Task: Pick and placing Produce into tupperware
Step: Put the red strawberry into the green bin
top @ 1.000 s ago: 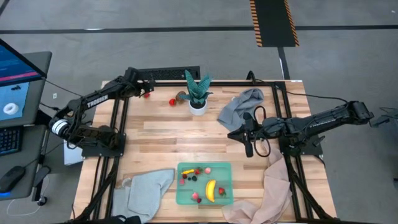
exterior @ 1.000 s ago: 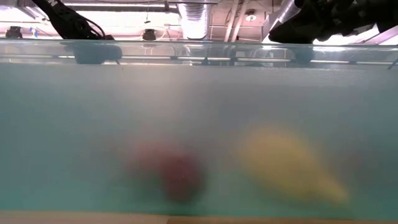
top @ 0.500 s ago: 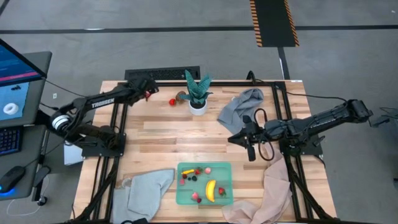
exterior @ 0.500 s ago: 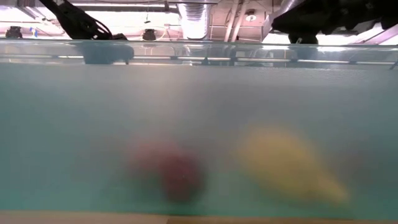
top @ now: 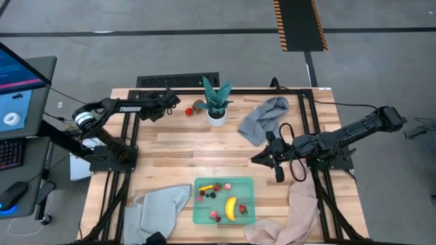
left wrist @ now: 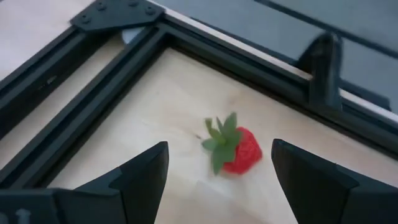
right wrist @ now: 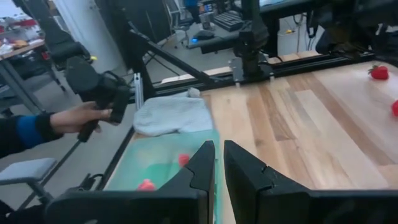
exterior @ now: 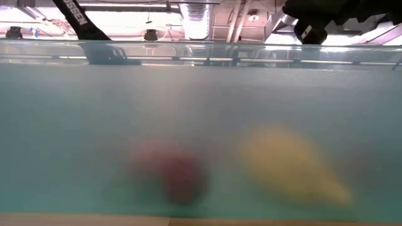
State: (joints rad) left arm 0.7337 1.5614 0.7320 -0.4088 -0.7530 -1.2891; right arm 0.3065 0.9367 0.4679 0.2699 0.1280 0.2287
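Left claw [left wrist: 217, 177], advanced along the bench's [top: 191, 146] far edge, now spread around a small red strawberry [left wrist: 235, 149] awaiting transfer to the translucent mint-green tupperware [top: 223, 201]; right claw [top: 276, 163] pressed together, empty, mid-bench.

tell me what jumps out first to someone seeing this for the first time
The mint-green tupperware at the table's near edge, holding a banana and small berries. Then the left gripper at the far-left corner, jaws open around a lone strawberry on the wood. The right gripper hangs shut mid-table, right of the tupperware.
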